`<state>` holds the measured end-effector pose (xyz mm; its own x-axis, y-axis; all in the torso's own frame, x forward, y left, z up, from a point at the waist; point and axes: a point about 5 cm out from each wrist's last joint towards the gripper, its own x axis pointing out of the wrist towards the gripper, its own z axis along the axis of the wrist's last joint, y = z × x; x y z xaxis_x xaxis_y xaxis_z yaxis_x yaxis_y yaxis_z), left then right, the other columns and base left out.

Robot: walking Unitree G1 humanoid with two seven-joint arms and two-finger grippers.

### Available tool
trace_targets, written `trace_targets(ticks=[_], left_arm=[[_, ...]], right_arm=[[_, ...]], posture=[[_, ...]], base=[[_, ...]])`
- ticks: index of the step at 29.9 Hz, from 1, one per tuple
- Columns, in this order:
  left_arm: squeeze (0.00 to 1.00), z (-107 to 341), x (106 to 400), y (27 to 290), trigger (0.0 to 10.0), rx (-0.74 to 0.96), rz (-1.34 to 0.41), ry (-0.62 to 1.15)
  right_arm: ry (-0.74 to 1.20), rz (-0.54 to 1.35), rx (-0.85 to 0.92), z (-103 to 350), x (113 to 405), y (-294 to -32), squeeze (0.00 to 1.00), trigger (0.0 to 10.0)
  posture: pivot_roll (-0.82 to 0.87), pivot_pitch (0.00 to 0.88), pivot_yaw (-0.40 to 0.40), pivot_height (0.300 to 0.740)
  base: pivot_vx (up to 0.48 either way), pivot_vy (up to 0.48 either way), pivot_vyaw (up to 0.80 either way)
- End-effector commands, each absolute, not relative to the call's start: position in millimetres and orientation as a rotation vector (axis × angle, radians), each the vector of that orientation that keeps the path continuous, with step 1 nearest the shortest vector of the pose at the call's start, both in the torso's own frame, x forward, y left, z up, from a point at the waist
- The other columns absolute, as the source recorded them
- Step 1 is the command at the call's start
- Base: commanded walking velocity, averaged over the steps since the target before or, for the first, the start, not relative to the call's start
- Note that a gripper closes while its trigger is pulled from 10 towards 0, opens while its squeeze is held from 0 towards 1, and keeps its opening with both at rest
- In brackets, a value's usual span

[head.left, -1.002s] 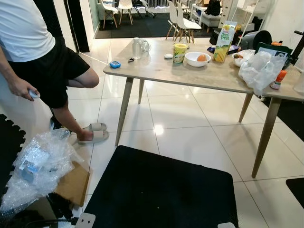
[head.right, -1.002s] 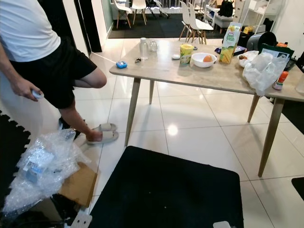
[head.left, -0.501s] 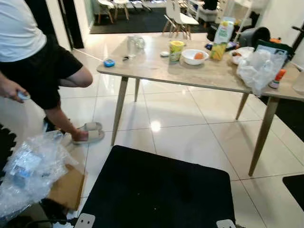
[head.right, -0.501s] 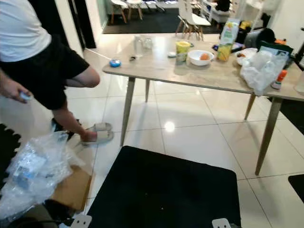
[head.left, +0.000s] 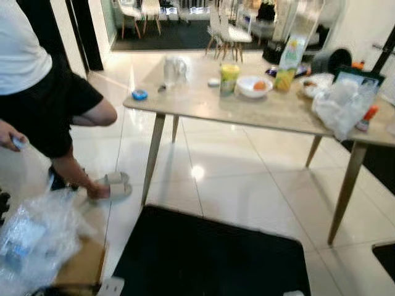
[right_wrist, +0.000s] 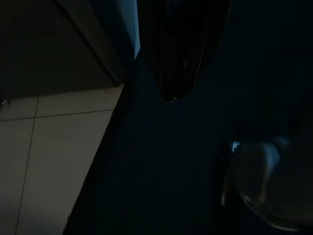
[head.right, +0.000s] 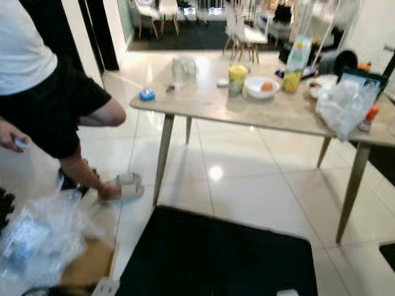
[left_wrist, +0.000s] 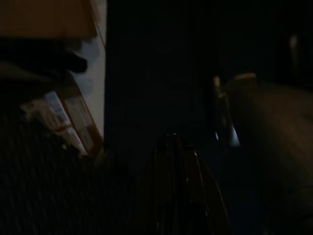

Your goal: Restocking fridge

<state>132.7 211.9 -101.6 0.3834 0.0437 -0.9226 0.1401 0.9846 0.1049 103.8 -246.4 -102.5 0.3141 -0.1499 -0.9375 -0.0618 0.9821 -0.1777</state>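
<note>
While both arms move over the black mat (head.left: pixel 210 259), I cannot tell how either end effector stands. I steer for the table (head.left: pixel 203 102), where the juice carton (head.left: pixel 289 57) waits, keeping wide of the person (head.left: pixel 37 80) and the bubble wrap (head.left: pixel 31 243).

Juice carton (head.right: pixel 299 55) upright on the table (head.right: pixel 210 98) — beside white bowl (head.right: pixel 261 87).

Eye views motion-blurred, bright; glare on floor tiles (head.left: pixel 199 172); wrist views near-black, perhaps shaded.
</note>
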Motion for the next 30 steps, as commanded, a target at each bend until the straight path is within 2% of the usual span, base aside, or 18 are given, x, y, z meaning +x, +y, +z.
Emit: trace_targets(ticks=[1,10,30], left_arm=[[0.00,-102.4,130.5,211.4,10.0,0.191,-0.077,1.186],[0.00,-102.5,130.1,211.5,10.0,0.195,-0.080,1.186],[0.00,-102.9,129.2,210.3,10.0,0.196,-0.085,1.190]], right_arm=[[1.236,-0.052,-0.192,-101.7,109.2,-243.7,0.00,10.0],[1.240,-0.048,-0.199,-101.5,108.9,-244.8,0.00,10.0],[1.230,-0.045,-0.194,-100.9,113.3,-242.5,0.00,10.0]], posture=[[0.06,0.000,0.000,0.740],[0.06,0.000,-0.002,0.740],[0.06,0.000,0.001,0.740]], base=[[0.334,0.000,0.00],[0.335,0.000,-0.79],[0.332,0.000,0.00]])
